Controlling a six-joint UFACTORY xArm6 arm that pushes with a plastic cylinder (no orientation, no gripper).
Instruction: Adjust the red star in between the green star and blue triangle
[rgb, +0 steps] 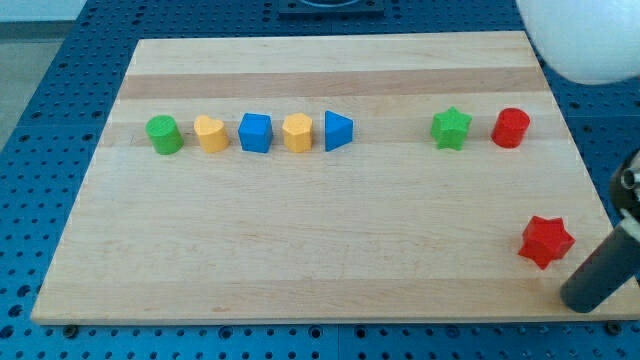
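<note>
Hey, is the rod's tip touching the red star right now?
Apart. The camera view shows a strip of bare wood between my tip and the red star; the tip sits just to the star's lower right, near the board's bottom edge.

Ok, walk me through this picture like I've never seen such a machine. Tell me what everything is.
This is one camera picture, looking down at a slant on a wooden board. The dark rod at the view's lower right belongs to a robot arm; it has no hand and holds nothing, it only pushes. My tip sits just right of and below the red star. Across the upper board lies a row: green cylinder, yellow block, blue block, another yellow block, blue triangle, then a gap, green star and red cylinder. The red star belongs in that gap.
</note>
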